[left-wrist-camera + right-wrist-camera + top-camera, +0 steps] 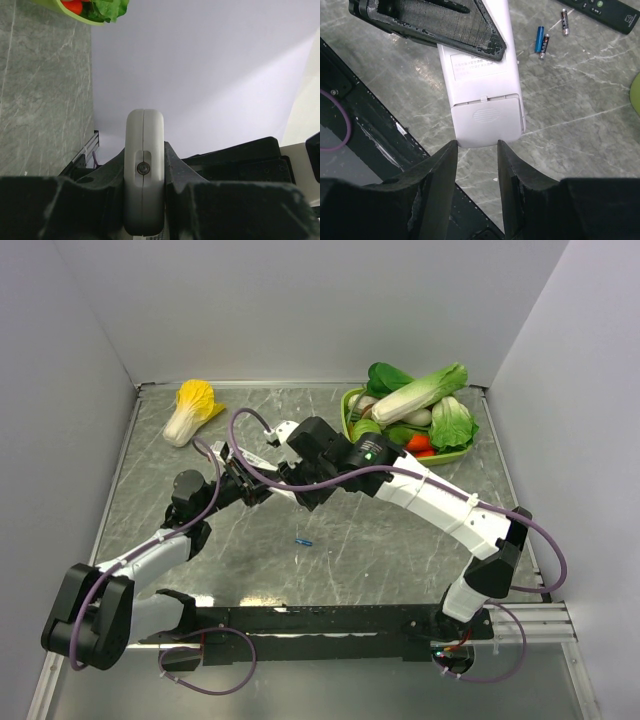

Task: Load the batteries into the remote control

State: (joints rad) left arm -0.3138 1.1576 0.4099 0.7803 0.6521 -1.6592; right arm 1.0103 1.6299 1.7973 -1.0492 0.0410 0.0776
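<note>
The remote control (pixel 487 112) fills the centre of the right wrist view, showing its plain white back. A label (pixel 475 65) sits above the closed battery cover (pixel 489 116), but its print is too small to read. The left gripper (pixel 144 152) is clamped on the remote, which stands edge-on between the black fingers in the left wrist view. One padded finger (pixel 435 22) crosses the remote's upper part and hides some of the label. The right gripper (pixel 477 145) stands open at the bottom of the frame, its tips at either side of the remote's near end, holding nothing. At upper right a blue battery (pixel 540 39) lies against a dark cell (pixel 546 46). A second dark cell (pixel 564 22) lies near them, as does a black remote (pixel 605 10) whose white markings are illegible. These lie on the marbled table (pixel 580 100). A green bowl (pixel 455 453) of vegetables sits at upper right in the top view.
</note>
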